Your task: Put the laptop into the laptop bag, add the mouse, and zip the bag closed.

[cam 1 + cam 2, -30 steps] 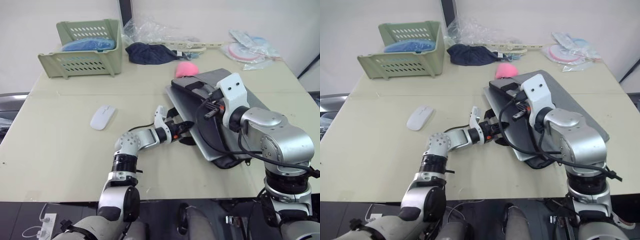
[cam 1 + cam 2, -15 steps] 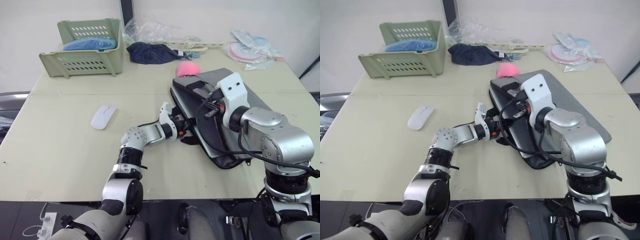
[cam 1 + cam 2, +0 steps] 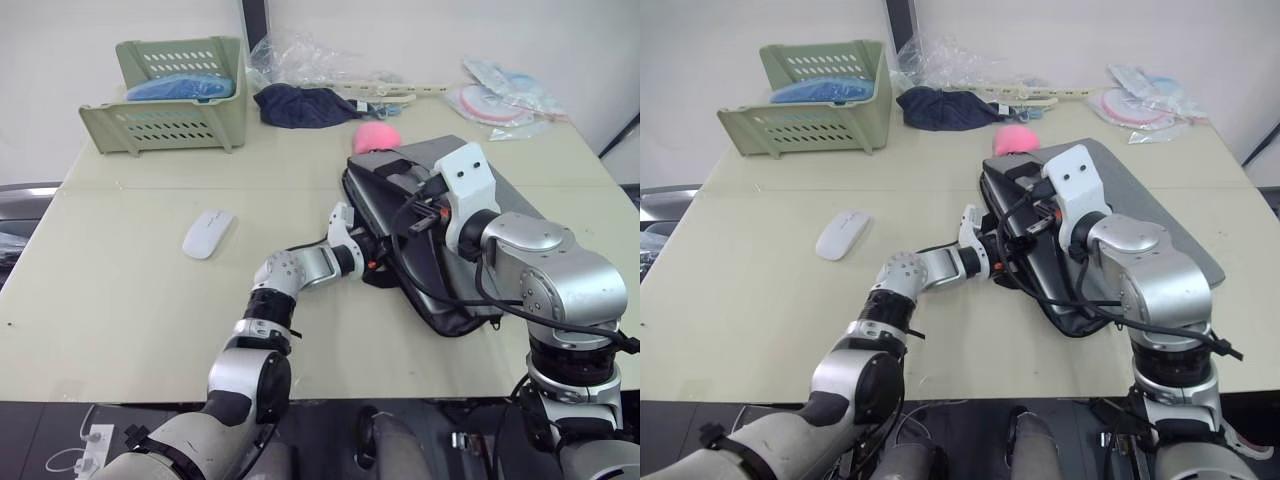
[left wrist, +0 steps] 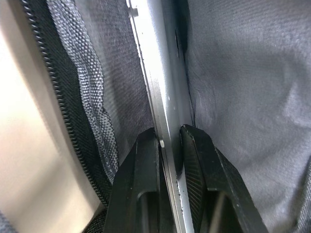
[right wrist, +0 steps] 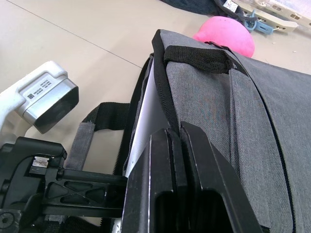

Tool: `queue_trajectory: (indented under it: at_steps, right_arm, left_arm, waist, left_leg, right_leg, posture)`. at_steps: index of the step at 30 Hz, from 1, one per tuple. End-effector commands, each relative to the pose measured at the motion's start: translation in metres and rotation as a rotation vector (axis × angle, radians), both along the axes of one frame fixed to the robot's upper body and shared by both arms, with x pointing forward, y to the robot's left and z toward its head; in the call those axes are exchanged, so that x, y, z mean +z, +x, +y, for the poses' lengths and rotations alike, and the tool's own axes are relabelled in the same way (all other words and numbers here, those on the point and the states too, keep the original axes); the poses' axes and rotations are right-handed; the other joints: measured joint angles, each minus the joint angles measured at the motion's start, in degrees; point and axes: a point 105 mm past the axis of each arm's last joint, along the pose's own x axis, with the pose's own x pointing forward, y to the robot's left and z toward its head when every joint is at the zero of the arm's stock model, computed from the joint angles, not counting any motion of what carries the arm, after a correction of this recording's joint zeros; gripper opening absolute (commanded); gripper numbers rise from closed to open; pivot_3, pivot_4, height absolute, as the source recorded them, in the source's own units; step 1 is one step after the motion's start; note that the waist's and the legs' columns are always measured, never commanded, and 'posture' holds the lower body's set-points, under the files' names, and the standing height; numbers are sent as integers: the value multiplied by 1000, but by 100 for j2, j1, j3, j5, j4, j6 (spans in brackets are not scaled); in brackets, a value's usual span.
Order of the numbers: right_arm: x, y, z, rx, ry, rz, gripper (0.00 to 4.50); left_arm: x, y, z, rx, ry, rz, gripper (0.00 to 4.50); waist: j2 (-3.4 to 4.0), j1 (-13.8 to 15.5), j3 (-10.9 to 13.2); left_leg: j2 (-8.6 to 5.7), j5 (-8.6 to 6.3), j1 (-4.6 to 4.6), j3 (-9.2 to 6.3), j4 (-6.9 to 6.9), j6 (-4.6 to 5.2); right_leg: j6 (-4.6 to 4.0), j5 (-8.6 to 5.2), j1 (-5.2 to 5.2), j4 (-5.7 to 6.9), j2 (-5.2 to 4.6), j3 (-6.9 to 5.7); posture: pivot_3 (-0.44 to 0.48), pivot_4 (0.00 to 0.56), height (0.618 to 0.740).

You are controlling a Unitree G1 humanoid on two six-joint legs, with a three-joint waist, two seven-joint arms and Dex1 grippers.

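The grey laptop bag (image 3: 1150, 190) lies open-mouthed at the table's right, its pink pompom (image 3: 376, 137) at the far corner. The silver laptop (image 4: 158, 87) sits almost wholly inside it, a pale edge (image 5: 143, 116) showing in the mouth. My left gripper (image 4: 169, 131) is shut on that laptop edge, reaching into the bag's opening (image 3: 372, 262). My right gripper (image 5: 176, 131) is shut on the bag's upper flap at its black edging, beside a strap handle (image 5: 197, 56). The white mouse (image 3: 207, 233) rests alone on the table to the left.
A green basket (image 3: 170, 110) with blue items stands at the back left. A dark blue cloth (image 3: 300, 105), crumpled clear plastic (image 3: 310, 60) and packets (image 3: 500, 100) line the back edge. The bag's lower strap (image 5: 99, 121) lies flat on the table.
My left gripper has pushed right toward the bag, and the laptop has slid deeper in until little of it sticks out. The right gripper has kept its hold on the flap.
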Motion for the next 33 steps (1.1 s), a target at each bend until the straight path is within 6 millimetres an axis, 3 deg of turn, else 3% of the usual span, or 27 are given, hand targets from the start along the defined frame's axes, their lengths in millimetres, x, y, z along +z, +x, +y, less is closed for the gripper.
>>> queue_trajectory:
  at_steps: [1, 13, 21, 23, 24, 25, 30, 33]
  right_arm:
    - [23, -6, 16, 68, 12, -96, 0]
    - [25, -7, 19, 73, 18, -99, 0]
    - [23, -6, 18, 72, 19, -94, 0]
    - [23, -6, 18, 71, 20, -94, 0]
    - [22, -5, 17, 69, 20, -93, 0]
    - [21, -5, 17, 67, 20, -90, 0]
    - [18, -6, 16, 63, 19, -83, 0]
    - [16, -6, 14, 57, 19, -79, 0]
  left_arm:
    - [18, -28, -63, -149, -42, -29, 168]
    - [15, -38, -83, -218, -31, -49, 168]
    - [18, -33, -77, -199, -54, -43, 168]
    - [18, -31, -75, -189, -58, -43, 1171]
    - [17, -29, -74, -177, -64, -36, 1326]
    - [16, -28, -72, -173, -49, -40, 1980]
    - [6, -25, -63, -173, 67, -98, 4137]
    - [-2, -19, -46, -164, 179, -172, 4137]
  waist:
    - [0, 4, 0]
    - [0, 7, 0]
    - [0, 8, 0]
    - [0, 5, 0]
    - [0, -1, 0]
    - [0, -8, 0]
    - [0, -9, 0]
    - [1, -17, 0]
  left_leg:
    - [0, 0, 0, 0, 0, 0]
    - [-2, 0, -1, 0, -1, 4]
    - [-3, 0, -1, -1, -1, 4]
    - [-2, 0, -1, -1, -1, 4]
    - [-2, 0, -1, -1, -1, 4]
    - [-2, 0, -1, 0, -2, 4]
    - [-2, 0, 1, 0, -1, 5]
    - [-2, 0, 4, 1, -1, 5]
  right_leg:
    - [0, 0, 0, 0, 0, 0]
    - [0, 0, 0, 0, -2, -2]
    - [0, 0, 0, 0, -2, -2]
    - [0, 0, 0, 0, -3, -2]
    - [0, 0, -1, 0, -2, -2]
    - [0, 0, -1, 0, -2, -2]
    - [2, 1, 1, 0, -2, 0]
    - [3, 2, 3, 1, -2, 1]
  posture:
    - [0, 150, 740]
    - [0, 150, 740]
    - [0, 150, 740]
    - [0, 150, 740]
    - [0, 150, 740]
    - [0, 150, 740]
    - [0, 150, 740]
    - [0, 150, 740]
